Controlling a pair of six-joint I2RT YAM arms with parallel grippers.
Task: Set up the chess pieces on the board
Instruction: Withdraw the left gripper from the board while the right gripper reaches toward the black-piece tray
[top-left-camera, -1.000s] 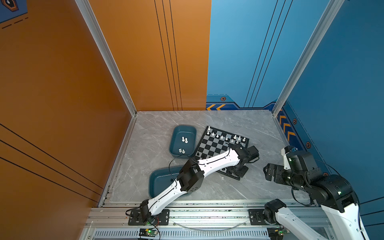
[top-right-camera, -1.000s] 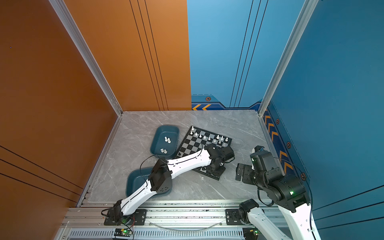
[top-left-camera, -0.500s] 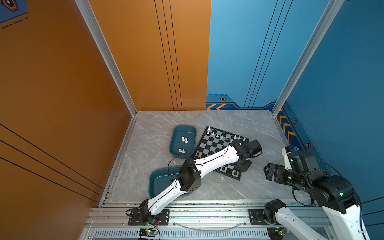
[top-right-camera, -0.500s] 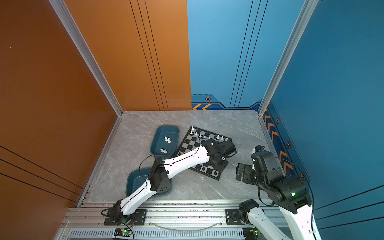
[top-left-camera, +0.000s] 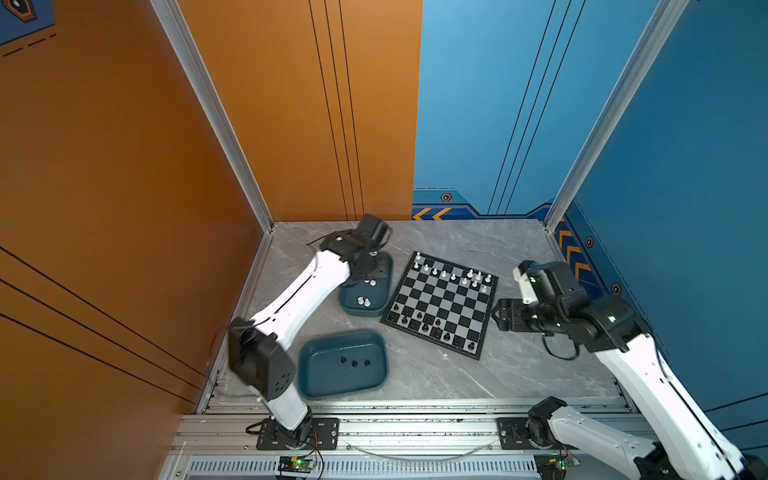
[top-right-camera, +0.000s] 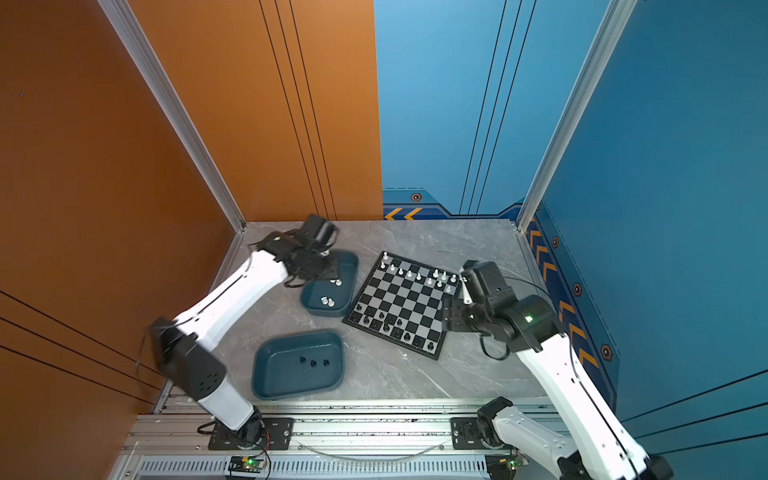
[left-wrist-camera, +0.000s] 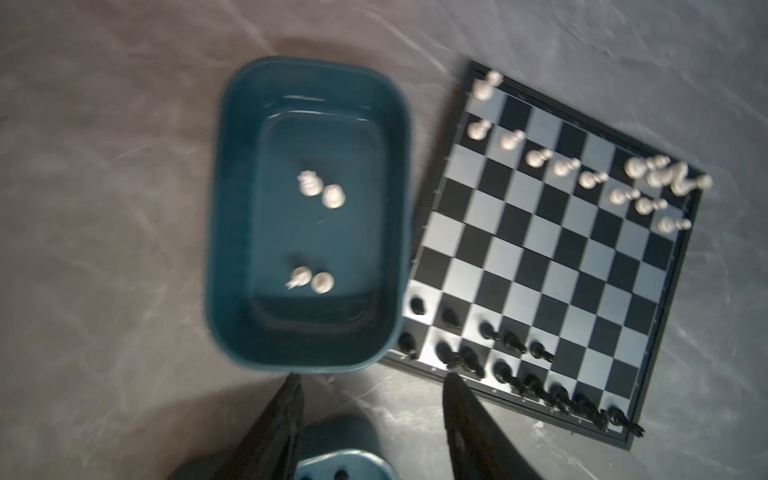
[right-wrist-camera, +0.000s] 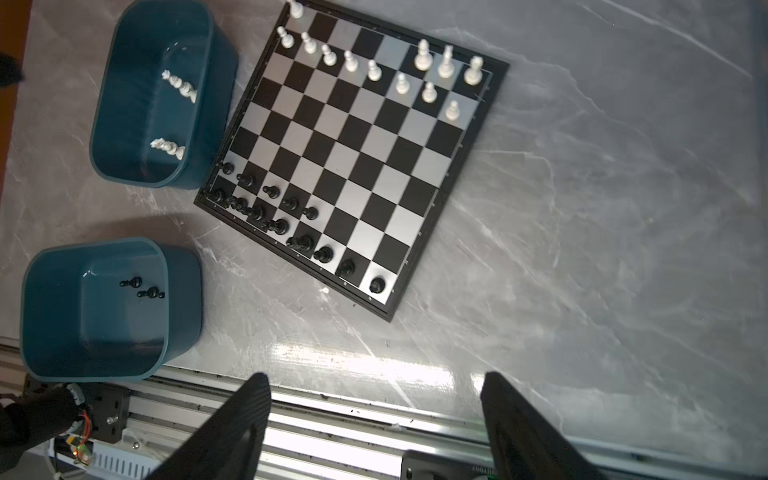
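Note:
The board (top-left-camera: 453, 309) (top-right-camera: 409, 309) lies tilted at mid-table. White chess pieces (top-left-camera: 453, 276) stand along its far rows and black chess pieces (top-left-camera: 424, 326) along its near rows. Several more white pieces (left-wrist-camera: 316, 189) stand in the far teal tray (top-left-camera: 361, 312). Three black ones (top-left-camera: 354, 363) stand in the near teal tray (top-left-camera: 332, 380). My left gripper (left-wrist-camera: 372, 375) hangs over the far tray (left-wrist-camera: 216, 208), open and empty. My right gripper (right-wrist-camera: 376, 374) (top-left-camera: 505, 316) hovers off the board's right edge, open with nothing between its fingers.
The grey marble table ends at an aluminium rail (top-left-camera: 415, 432) in front. An orange wall (top-left-camera: 124, 208) closes the left side and a blue wall (top-left-camera: 685, 208) the right. Bare table (top-left-camera: 478, 245) lies behind the board.
My left arm has swung from over the board's near right part back to the far tray, its fingers spreading wider. The right gripper's fingers have drawn in slightly; that arm has moved in toward the board's right edge.

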